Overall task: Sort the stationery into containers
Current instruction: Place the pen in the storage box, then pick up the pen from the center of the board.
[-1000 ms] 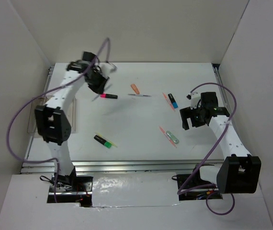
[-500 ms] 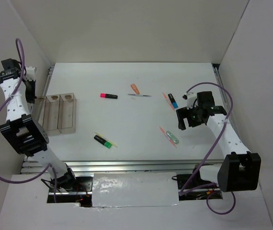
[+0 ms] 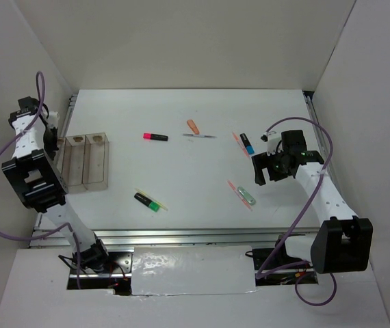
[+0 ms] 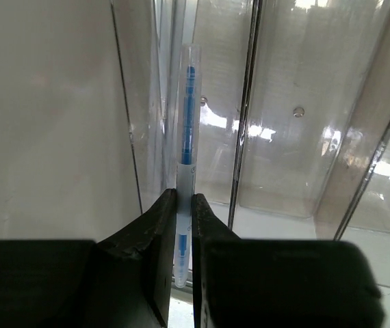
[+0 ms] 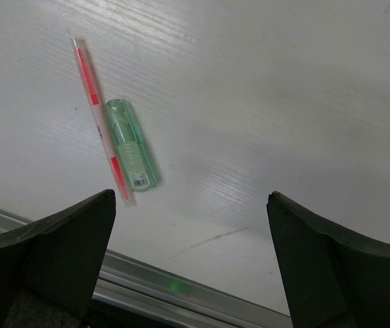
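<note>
At far left of the bench [image 3: 195,178], pinching one blue pen [image 4: 188,102] tight in the left claw [image 4: 185,205], poking it toward the three joined clear bins [image 3: 85,162]; hard telling which compartment. Over on the right, hovering with the right claw [image 5: 189,205] spread wide and gripping nothing, above one mint green highlighter [image 5: 132,154] lying alongside one red pen [image 5: 99,123]. Elsewhere, lying loose and well apart: one pink highlighter [image 3: 155,137], one orange stub [image 3: 193,126], one blue-black highlighter [image 3: 247,143], one black-green highlighter [image 3: 147,201].
</note>
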`<state>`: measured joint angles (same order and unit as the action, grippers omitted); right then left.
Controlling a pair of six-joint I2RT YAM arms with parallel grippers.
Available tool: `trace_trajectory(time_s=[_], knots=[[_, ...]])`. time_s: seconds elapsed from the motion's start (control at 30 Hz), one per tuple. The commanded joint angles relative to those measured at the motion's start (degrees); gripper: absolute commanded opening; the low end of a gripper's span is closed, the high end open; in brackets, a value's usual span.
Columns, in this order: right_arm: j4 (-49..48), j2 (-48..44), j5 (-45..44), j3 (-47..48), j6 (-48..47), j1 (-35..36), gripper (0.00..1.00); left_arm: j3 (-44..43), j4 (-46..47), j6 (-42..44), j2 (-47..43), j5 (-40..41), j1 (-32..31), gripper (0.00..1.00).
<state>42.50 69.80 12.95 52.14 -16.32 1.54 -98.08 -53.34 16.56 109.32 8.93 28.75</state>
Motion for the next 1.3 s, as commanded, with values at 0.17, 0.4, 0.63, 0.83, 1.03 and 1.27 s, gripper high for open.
trace_trajectory(time_s=[0.17, 0.4, 0.63, 0.83, 1.03, 1.27], knots=[[2.2, -2.1, 1.0, 1.6, -1.3, 0.6, 0.97, 3.3, 4.9, -3.0, 2.4, 2.3, 0.2, 0.2], [2.5, -2.2, 1.0, 1.6, -1.4, 0.7, 0.97, 3.0, 5.5, -3.1, 3.6, 2.0, 0.2, 0.39], [2.6, -2.3, 1.1, 1.6, -1.4, 1.0, 0.97, -0.8, 2.8, 1.2, -1.2, -9.6, -0.1, 0.45], [2.4, -1.9, 1.0, 1.5, -1.0, 1.3, 0.97, 3.3, 0.7, 16.3, -18.3, -27.5, -13.0, 0.46], [2.5, -2.4, 0.7, 0.9, -0.4, 1.5, 0.97, 18.3, 3.1, 25.0, -29.1, -25.0, -38.5, 0.52], [3.3, -2.9, -0.6, 1.2, -0.2, 2.0, 0.97, 26.7, 5.0, 24.1, -27.9, -25.0, -57.5, 0.62]])
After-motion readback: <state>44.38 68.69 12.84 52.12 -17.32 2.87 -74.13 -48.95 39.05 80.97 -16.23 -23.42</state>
